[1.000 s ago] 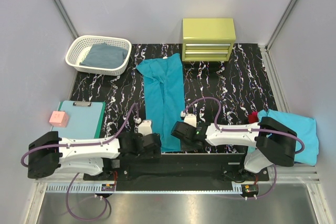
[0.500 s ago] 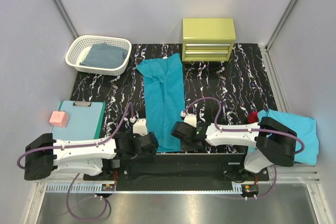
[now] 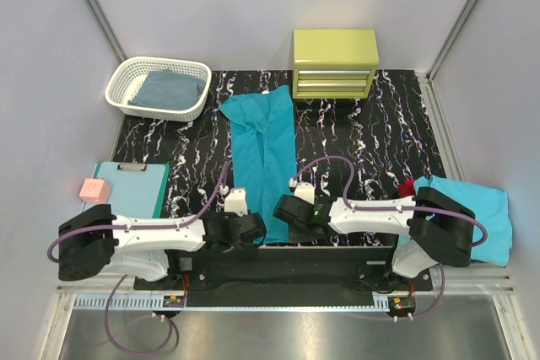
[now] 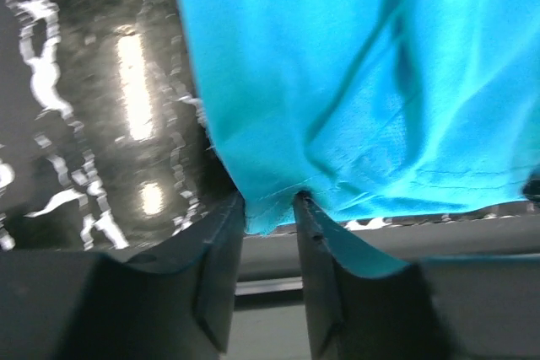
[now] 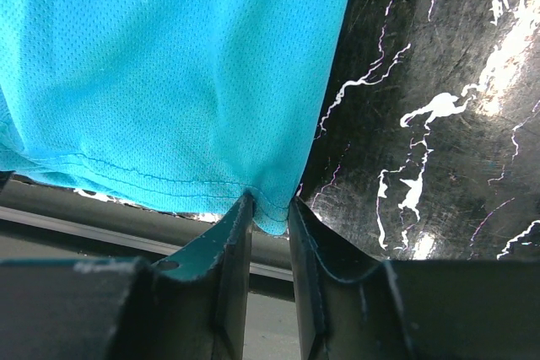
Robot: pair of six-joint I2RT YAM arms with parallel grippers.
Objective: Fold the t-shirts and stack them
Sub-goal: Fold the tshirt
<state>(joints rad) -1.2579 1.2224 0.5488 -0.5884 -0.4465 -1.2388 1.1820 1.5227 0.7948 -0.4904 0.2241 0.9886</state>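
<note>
A teal t-shirt [image 3: 266, 153], folded into a long strip, lies down the middle of the black marbled mat. My left gripper [image 3: 246, 228] is at the strip's near left corner. In the left wrist view that gripper [image 4: 270, 211] is closing on the hem corner of the t-shirt [image 4: 337, 82]. My right gripper [image 3: 284, 212] is at the near right corner. In the right wrist view it [image 5: 270, 211] is still slightly open around the stitched hem of the t-shirt [image 5: 169, 73]. A lighter turquoise t-shirt [image 3: 494, 208] and a bit of red cloth [image 3: 407, 186] lie at the right, partly behind the right arm.
A white basket [image 3: 124, 83] at the back left holds a folded dark blue shirt [image 3: 171, 90]. A yellow-green drawer box [image 3: 334, 63] stands at the back. A mint clipboard [image 3: 131, 193] and a pink block [image 3: 94, 190] lie at the left.
The left gripper has shifted slightly at the hem's near left corner and its jaws have narrowed onto the cloth. The right gripper has stayed slightly open and in place.
</note>
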